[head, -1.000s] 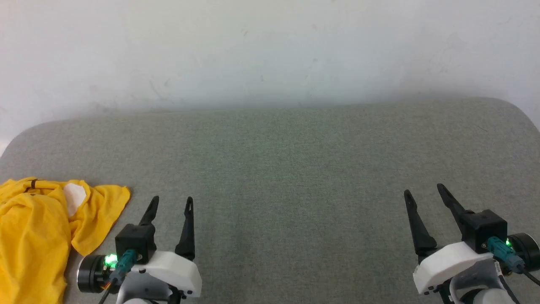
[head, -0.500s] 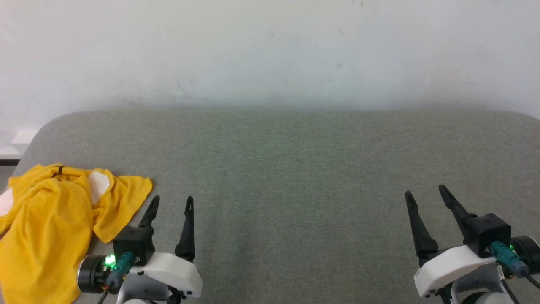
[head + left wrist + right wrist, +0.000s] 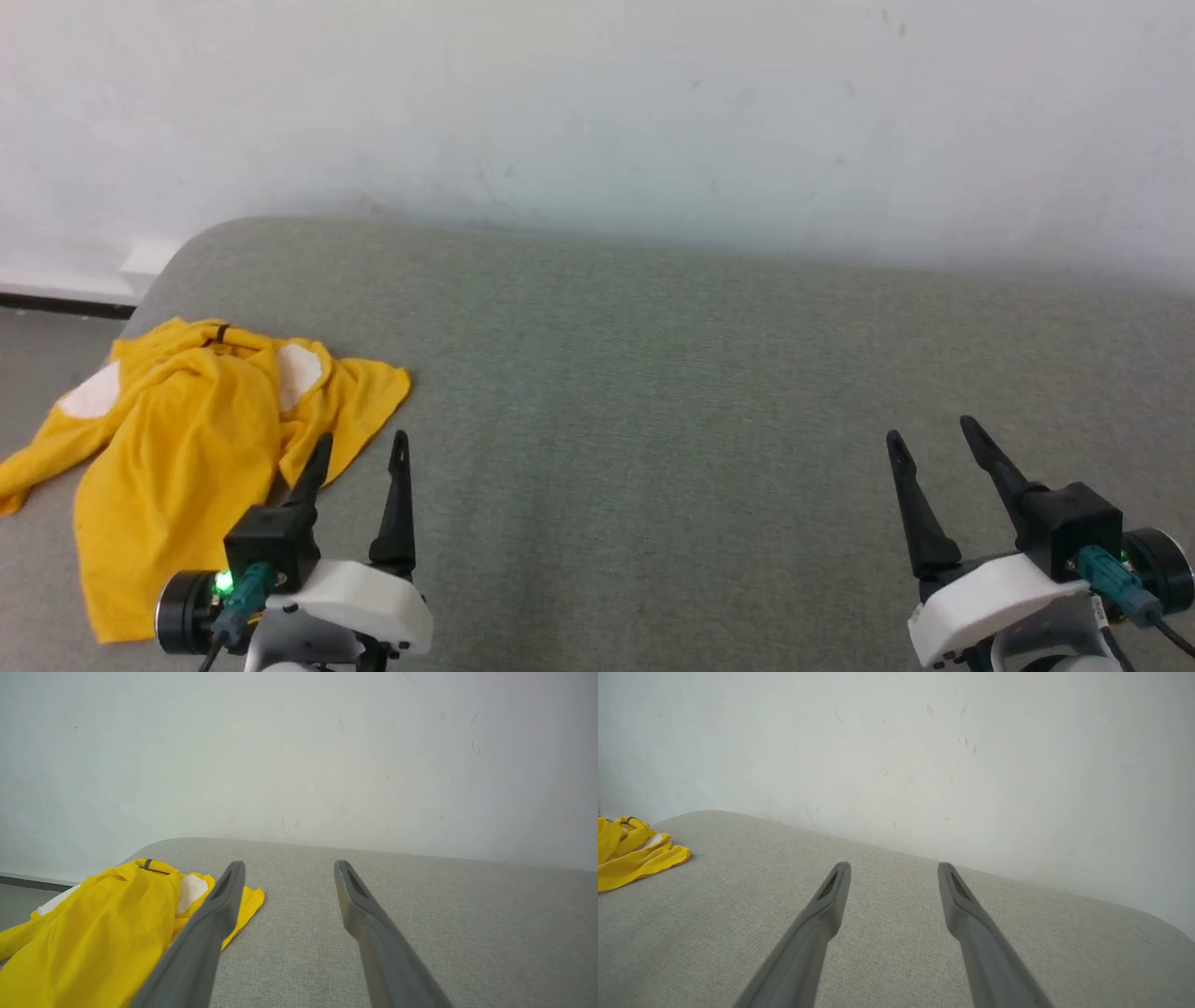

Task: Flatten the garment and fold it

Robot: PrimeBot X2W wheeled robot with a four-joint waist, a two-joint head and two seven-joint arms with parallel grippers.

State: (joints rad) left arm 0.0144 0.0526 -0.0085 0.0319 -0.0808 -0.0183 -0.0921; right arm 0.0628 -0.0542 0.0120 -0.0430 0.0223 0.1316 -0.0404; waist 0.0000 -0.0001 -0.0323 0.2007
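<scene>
The bright yellow T-shirt (image 3: 177, 448) lies crumpled at the left end of the grey padded table (image 3: 653, 373), with white patches showing among its folds. The left wrist view has the same T-shirt (image 3: 93, 933) at lower left, and the right wrist view catches the T-shirt (image 3: 630, 856) at its far left edge. My left gripper (image 3: 362, 446) is open, just right of the shirt's near folds, holding nothing. Far to the right, my right gripper (image 3: 932, 431) is open over bare table. The print is hidden in the folds.
A white wall (image 3: 597, 112) rises right behind the table. The table's rounded left corner (image 3: 187, 238) meets grey floor (image 3: 47, 345) and a dark baseboard. Between the two grippers stretches bare grey fabric.
The head camera has turned left, so the shirt and the table's left corner now sit further right and higher in view. Both grippers stay open in much the same pose.
</scene>
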